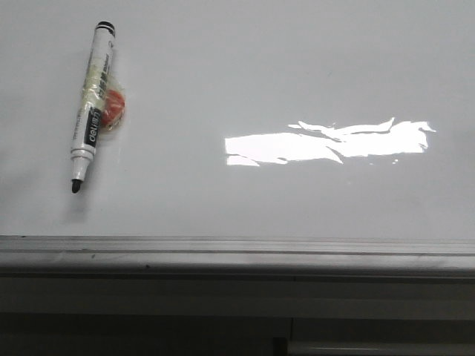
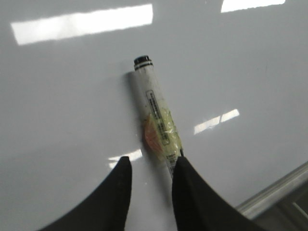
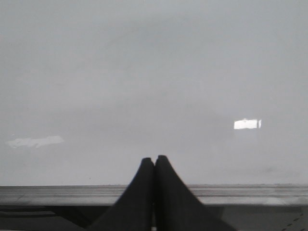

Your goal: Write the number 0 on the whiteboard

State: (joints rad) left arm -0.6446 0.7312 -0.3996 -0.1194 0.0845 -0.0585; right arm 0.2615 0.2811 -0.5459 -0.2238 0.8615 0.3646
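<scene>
The whiteboard (image 1: pixel 245 81) is a glossy pale grey board filling the front view, with a grey metal rail (image 1: pixel 237 252) along its near edge. No drawn number 0 shows on it. A white marker (image 1: pixel 92 107) with a black tip and an orange piece taped to its barrel lies at the board's left. In the left wrist view the marker (image 2: pixel 153 110) lies on the board (image 2: pixel 72 96); my left gripper (image 2: pixel 151 163) is open above its lower end, one finger (image 2: pixel 187 192) covering the tip. My right gripper (image 3: pixel 154 161) is shut and empty over the board's rail (image 3: pixel 240 193). Neither gripper shows in the front view.
A bright white glare patch (image 1: pixel 326 142) lies on the board right of centre. Below the rail there is a dark ledge (image 1: pixel 237 311). Smaller light reflections show in both wrist views.
</scene>
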